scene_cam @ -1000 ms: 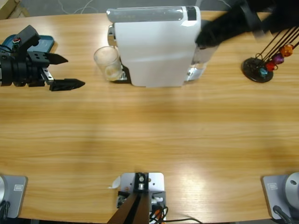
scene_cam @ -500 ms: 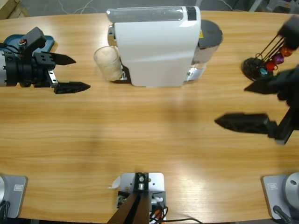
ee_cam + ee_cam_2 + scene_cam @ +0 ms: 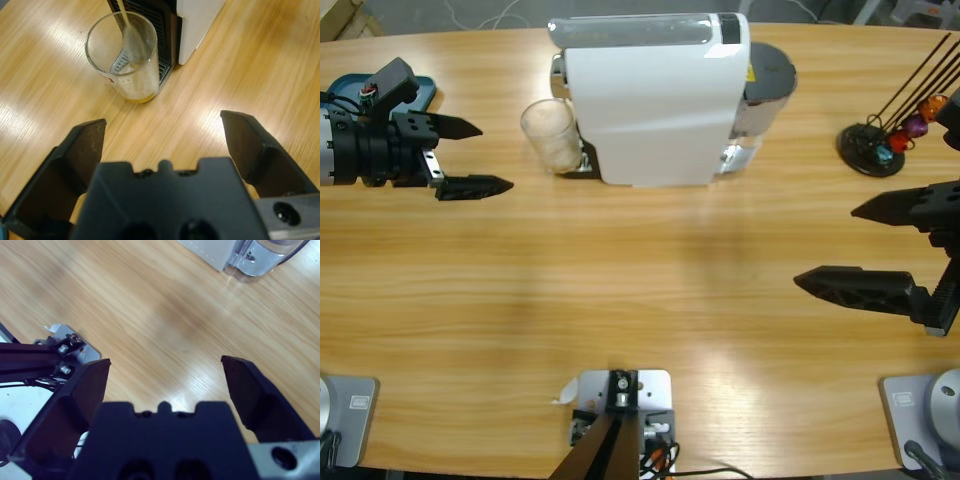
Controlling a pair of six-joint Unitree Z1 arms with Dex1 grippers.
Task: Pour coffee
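A clear glass tumbler (image 3: pixel 549 134) (image 3: pixel 124 58) stands on the drip tray at the left end of the white coffee machine (image 3: pixel 655 97). A thin light-brown stream runs into it, and a shallow layer of coffee (image 3: pixel 136 94) covers its bottom. My left gripper (image 3: pixel 475 157) (image 3: pixel 162 137) is open at the table's left, jaws pointing at the tumbler, a short way off it. Over bare wood at the right edge, my right gripper (image 3: pixel 830 245) (image 3: pixel 165 377) is open and holds nothing.
A black capsule stand (image 3: pixel 886 130) with coloured capsules is at the back right. The machine's clear water tank (image 3: pixel 765 95) (image 3: pixel 262 257) sticks out of its right end. A blue object (image 3: pixel 410 92) lies behind the left arm.
The right arm swung from over the coffee machine's right end down to the right side of the table, then drew slightly further right. The left gripper edged a little to the right towards the tumbler.
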